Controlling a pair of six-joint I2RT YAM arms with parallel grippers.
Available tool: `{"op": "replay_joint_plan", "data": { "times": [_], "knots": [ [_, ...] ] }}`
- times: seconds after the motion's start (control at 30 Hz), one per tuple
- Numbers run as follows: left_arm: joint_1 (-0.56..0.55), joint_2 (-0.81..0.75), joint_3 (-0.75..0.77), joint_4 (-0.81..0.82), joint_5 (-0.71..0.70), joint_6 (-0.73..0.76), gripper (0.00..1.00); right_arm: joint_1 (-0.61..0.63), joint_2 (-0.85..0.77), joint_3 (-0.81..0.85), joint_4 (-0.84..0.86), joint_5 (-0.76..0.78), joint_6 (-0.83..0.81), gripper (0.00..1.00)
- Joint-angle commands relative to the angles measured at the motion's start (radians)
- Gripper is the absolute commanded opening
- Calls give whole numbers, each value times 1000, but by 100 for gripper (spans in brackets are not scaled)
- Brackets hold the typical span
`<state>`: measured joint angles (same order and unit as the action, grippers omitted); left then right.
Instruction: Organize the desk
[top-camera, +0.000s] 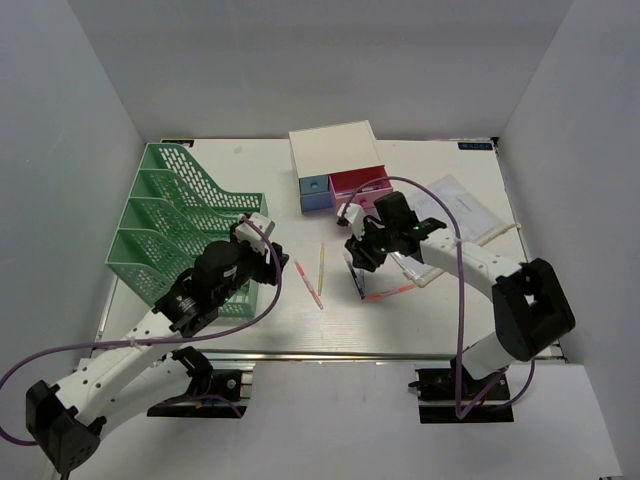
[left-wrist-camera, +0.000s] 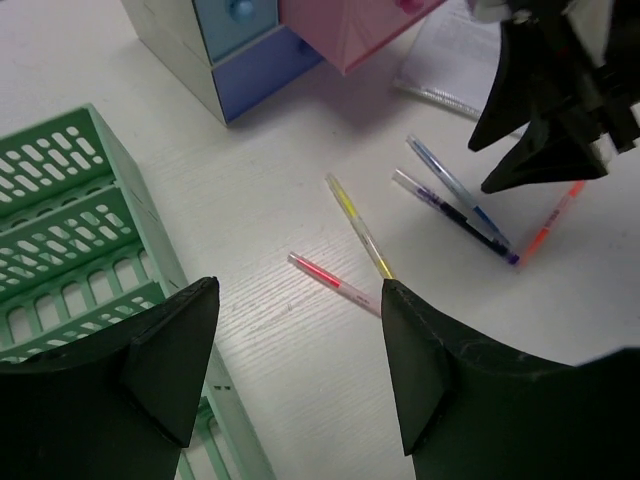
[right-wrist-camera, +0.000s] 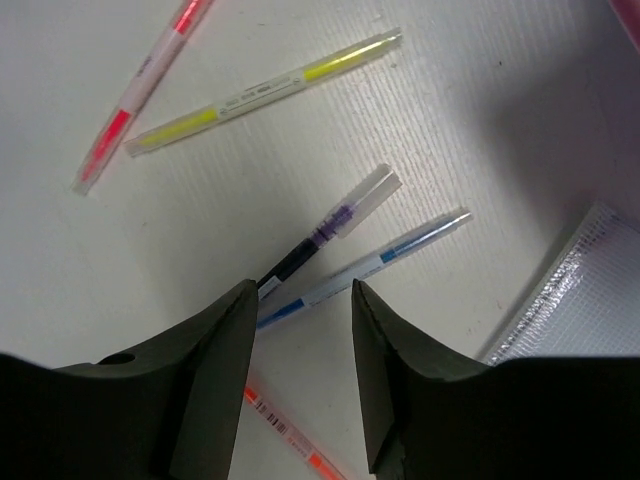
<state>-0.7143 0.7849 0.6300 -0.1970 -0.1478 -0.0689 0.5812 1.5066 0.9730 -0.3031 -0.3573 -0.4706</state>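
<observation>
The off-white desk (top-camera: 330, 325) holds several loose pens in its middle. A pink highlighter (top-camera: 308, 284) and a yellow one (top-camera: 321, 265) lie side by side. My left gripper (top-camera: 262, 235) is open and empty, hovering beside the green rack; in the left wrist view the gripper (left-wrist-camera: 300, 300) is just short of the pink highlighter (left-wrist-camera: 335, 283). My right gripper (top-camera: 357, 255) is open, low over a blue pen (right-wrist-camera: 370, 265) and a purple pen (right-wrist-camera: 335, 225), with its jaws still above them. An orange pen (right-wrist-camera: 290, 435) lies below them.
A green mesh file rack (top-camera: 175, 225) stands at the left. A white drawer box (top-camera: 335, 148) sits at the back, its pink drawer (top-camera: 355, 183) pulled out beside a blue drawer (top-camera: 315, 190). A clear folder with paper (top-camera: 460, 210) lies at the right.
</observation>
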Motion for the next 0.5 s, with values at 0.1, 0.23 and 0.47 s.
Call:
{"op": "replay_joint_plan", "data": {
  "times": [0.1,0.23,0.47],
  "knots": [
    [6,-21,20,14,-41,-8,76,55,109,89,-30,168,116,51],
    [6,-19,23,10,-26,-8,76,66,144,92,-24,201,138,58],
    [6,-13,22,11,-16,-6,76,83,190,112,-18,250,156,57]
  ]
}}
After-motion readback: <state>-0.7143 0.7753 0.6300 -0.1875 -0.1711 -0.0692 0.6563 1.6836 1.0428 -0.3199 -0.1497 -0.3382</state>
